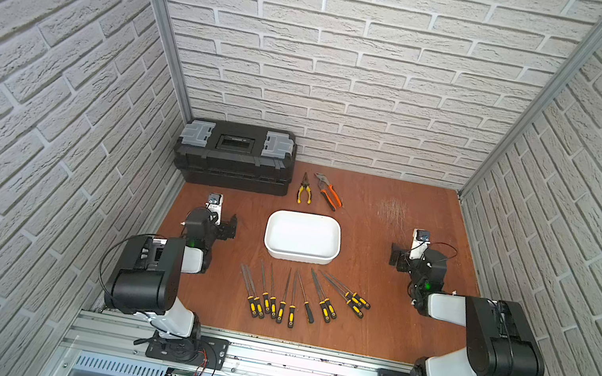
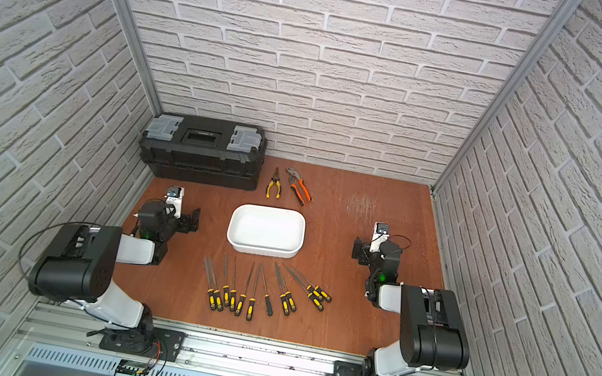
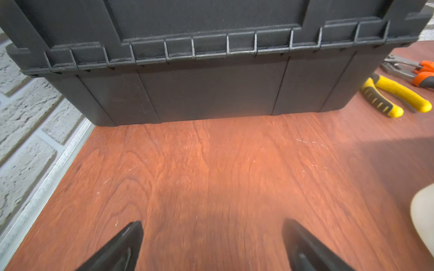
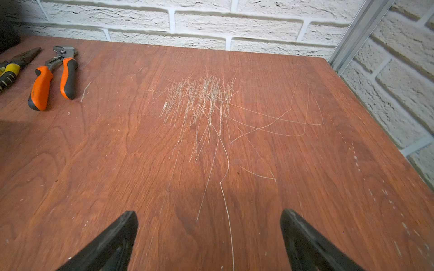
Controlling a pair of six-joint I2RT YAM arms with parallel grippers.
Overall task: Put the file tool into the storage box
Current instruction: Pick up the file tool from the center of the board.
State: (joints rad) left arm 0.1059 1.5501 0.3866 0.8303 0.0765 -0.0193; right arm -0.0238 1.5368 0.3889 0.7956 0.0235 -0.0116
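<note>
The white storage box [image 1: 297, 256] [image 2: 262, 250] sits empty mid-table in both top views; its corner [image 3: 425, 218] shows in the left wrist view. Several file tools [image 1: 281, 311] [image 2: 240, 304] with black-and-yellow handles lie fanned out on the wood just in front of it. My left gripper [image 1: 228, 227] [image 2: 192, 220] [image 3: 212, 232] hovers left of the box, open and empty, facing the black toolbox. Right of the box, my right gripper [image 1: 397, 258] [image 2: 359, 251] [image 4: 209, 223] stands open over bare scratched wood. No file appears in either wrist view.
A black toolbox [image 1: 233, 156] [image 3: 211, 82] with grey latches stands at the back left. Yellow-handled pliers [image 1: 305, 192] [image 3: 394, 98] and orange-handled pliers [image 1: 329, 194] [image 4: 47, 79] lie beside it, behind the box. Brick-patterned walls close in three sides.
</note>
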